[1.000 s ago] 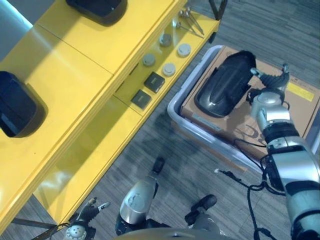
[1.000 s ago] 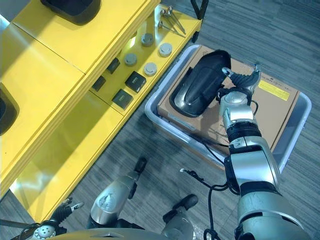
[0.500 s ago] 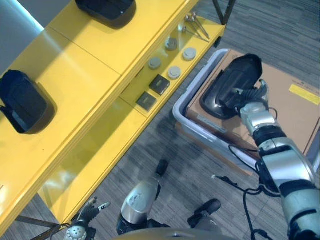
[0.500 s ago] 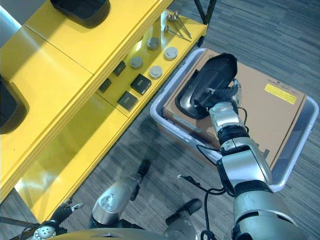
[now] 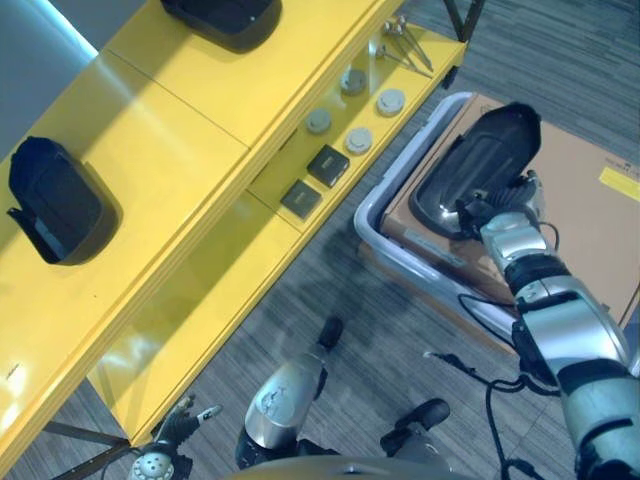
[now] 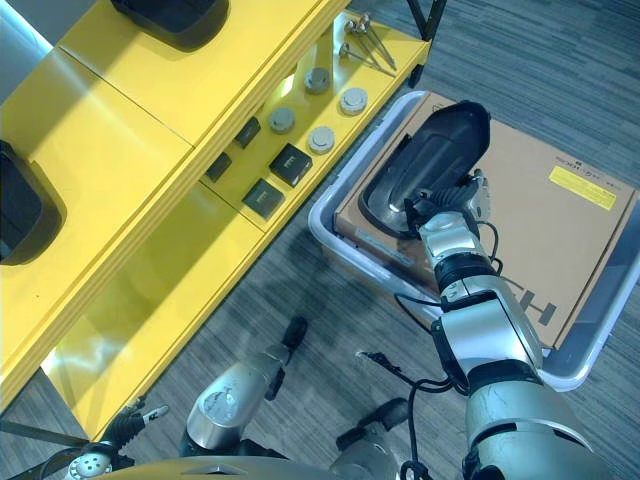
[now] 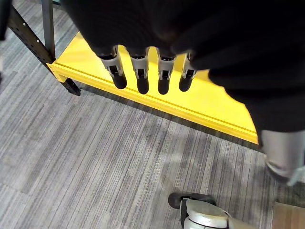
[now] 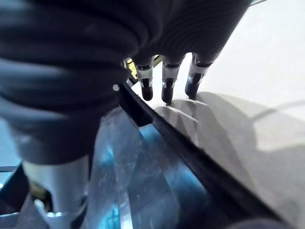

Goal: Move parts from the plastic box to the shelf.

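Note:
A glossy black moulded part [image 5: 478, 168] lies on a brown cardboard sheet [image 6: 560, 230] inside the pale plastic box [image 5: 372, 228]. My right hand [image 6: 449, 204] is at the part's near end. In the right wrist view its fingers [image 8: 166, 88] reach out straight over the cardboard, its thumb [image 8: 53, 190] rests over the part's shiny face [image 8: 138, 181], and the part's dark rim runs between them. My left hand [image 7: 139, 76] hangs open over the floor beside the yellow shelf's low edge [image 7: 157, 102]. Two similar black parts [image 5: 58, 200] [image 5: 228, 12] sit on the yellow shelf top [image 5: 200, 100].
The shelf's lower level [image 5: 200, 300] carries grey round discs [image 5: 359, 140], black square blocks [image 5: 328, 165] and metal tools [image 5: 405, 45] at its far end. Grey carpet [image 5: 330, 270] separates the shelf from the box.
My right hand has moved from the cardboard beside the part's far right onto the part's near end. The camera has shifted, so the shelf and box sit differently in view.

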You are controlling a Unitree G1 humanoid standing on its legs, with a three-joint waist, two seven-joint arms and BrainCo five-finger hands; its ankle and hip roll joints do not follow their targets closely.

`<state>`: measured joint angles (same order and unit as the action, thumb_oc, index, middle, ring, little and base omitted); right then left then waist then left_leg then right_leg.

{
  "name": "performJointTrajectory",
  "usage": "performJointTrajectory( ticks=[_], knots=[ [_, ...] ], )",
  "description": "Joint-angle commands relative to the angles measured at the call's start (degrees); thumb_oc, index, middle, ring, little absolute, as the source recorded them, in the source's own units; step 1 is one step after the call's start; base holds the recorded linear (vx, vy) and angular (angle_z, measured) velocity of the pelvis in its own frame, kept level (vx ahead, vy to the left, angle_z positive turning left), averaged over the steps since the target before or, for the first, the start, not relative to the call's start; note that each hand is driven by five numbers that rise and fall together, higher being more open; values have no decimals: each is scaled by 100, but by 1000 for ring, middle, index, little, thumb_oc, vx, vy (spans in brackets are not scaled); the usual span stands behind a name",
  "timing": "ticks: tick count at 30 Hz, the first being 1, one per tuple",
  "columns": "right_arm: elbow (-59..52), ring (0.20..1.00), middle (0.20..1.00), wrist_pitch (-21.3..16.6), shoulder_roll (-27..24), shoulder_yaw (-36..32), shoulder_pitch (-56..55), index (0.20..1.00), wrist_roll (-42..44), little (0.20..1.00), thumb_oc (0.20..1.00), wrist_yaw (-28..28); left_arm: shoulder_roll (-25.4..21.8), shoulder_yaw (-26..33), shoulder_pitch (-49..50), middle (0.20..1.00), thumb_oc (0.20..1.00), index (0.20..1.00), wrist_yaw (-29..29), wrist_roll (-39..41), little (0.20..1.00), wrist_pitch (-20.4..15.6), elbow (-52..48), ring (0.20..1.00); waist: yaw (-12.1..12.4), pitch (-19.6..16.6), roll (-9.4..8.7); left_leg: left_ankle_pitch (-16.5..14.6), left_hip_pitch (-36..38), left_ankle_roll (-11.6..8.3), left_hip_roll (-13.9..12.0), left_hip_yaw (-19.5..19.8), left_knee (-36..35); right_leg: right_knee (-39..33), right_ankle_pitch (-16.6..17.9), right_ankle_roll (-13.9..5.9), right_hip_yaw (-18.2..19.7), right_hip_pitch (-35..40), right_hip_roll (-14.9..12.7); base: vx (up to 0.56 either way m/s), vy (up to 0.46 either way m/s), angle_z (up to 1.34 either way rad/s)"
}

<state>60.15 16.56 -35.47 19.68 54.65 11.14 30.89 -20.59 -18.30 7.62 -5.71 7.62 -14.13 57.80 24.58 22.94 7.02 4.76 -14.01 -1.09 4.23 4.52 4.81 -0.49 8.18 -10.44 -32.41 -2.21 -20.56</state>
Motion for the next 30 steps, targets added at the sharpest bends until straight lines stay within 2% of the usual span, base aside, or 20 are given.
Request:
performJointTrajectory(
  ticks=[1, 5, 11, 15, 21, 23, 30],
  knots=[
    [11, 1000, 1000, -86, -311, 349, 264, 1000, 42, 1000, 1000, 198, -216, -337, 210, 1000, 1000, 1000, -42, 41, 1000, -60, 21, 1000, 115, 69, -55, -53, -218, -94, -217, -207, -196, 771, -469, -302, 352, 4, -322, 0, 0, 0],
    [96, 1000, 1000, -133, -295, 343, 266, 1000, 27, 1000, 1000, 293, -232, -373, 174, 1000, 1000, 1000, -39, 61, 1000, -27, -12, 1000, 117, 84, -52, -53, -241, -87, -221, -212, -194, 775, -457, -312, 359, -29, -321, 0, 0, 0],
    [-144, 1000, 1000, -594, -419, 243, 186, 1000, 148, 1000, 1000, 867, -210, -363, 201, 1000, 1000, 1000, -62, 70, 1000, -71, 2, 1000, 71, 69, -56, -62, -218, -90, -227, -236, -231, 741, -424, -328, 376, -48, -323, 0, 0, 0],
    [-275, 1000, 1000, -574, -551, 17, 41, 1000, 337, 1000, 1000, 1049, -182, -329, 237, 1000, 1000, 1000, -59, 45, 1000, -111, 66, 1000, 15, -11, -77, -72, -144, -95, -248, -269, -299, 706, -419, -344, 393, -25, -320, 0, 0, 0],
    [-194, 1000, 1000, -576, -661, -77, -12, 1000, 374, 1000, 1000, 775, -178, -344, 238, 1000, 1000, 1000, -41, 6, 1000, -110, 125, 1000, -9, -42, -73, -81, -114, -96, -257, -259, -316, 709, -418, -349, 405, -38, -322, 2, 0, -1],
    [-157, 1000, 1000, -357, -555, 67, -32, 1000, 236, 1000, 1000, 355, -159, -345, 236, 1000, 1000, 1000, -67, 4, 1000, -123, 135, 1000, -5, -32, -63, -71, -104, -98, -252, -271, -324, 699, -405, -352, 406, -37, -334, 0, 0, 0],
    [-22, 1000, 1000, -381, -361, 214, 134, 1000, 215, 1000, 1000, 263, -161, -382, 164, 1000, 1000, 1000, -36, 67, 1000, -93, 129, 1000, 41, 21, -6, -54, -141, -90, -224, -255, -297, 724, -398, -347, 388, -49, -366, -2, 4, 0]
  ],
)
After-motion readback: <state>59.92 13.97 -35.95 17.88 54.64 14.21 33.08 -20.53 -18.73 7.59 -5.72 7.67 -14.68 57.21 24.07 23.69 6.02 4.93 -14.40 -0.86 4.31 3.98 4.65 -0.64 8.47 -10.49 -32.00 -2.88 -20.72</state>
